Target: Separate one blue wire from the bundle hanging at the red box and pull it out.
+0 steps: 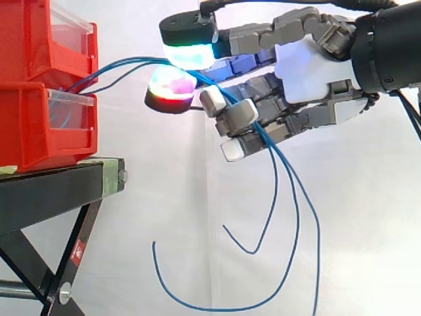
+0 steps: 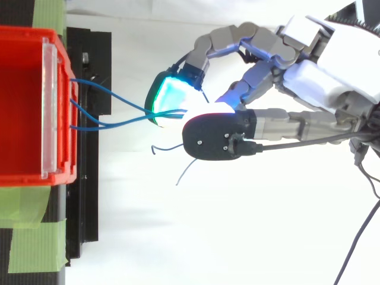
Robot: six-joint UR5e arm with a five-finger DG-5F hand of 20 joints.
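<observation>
Several thin blue wires (image 1: pixel 122 64) run from the front of the red bins (image 1: pixel 49 82) out to the right into my hand (image 1: pixel 299 69). The hand hovers right of the bins with curled fingers. Two glowing fingertips (image 1: pixel 187 49) pinch the wires between them, one cyan-green above, one red-magenta below. Past the pinch the wires cross the lower fingers and hang down in long loops (image 1: pixel 289 217). From above, the wires (image 2: pixel 110 107) leave the bin's front edge (image 2: pixel 72 127) at three spots and gather at the cyan fingertip (image 2: pixel 169 98), with the hand (image 2: pixel 320 71) behind it.
The red bins stand stacked on a black stand (image 1: pixel 52 191) with green tape (image 2: pixel 35 246) at its edge. A white curtain forms the backdrop. Loose wire ends (image 2: pixel 178 160) dangle below the hand.
</observation>
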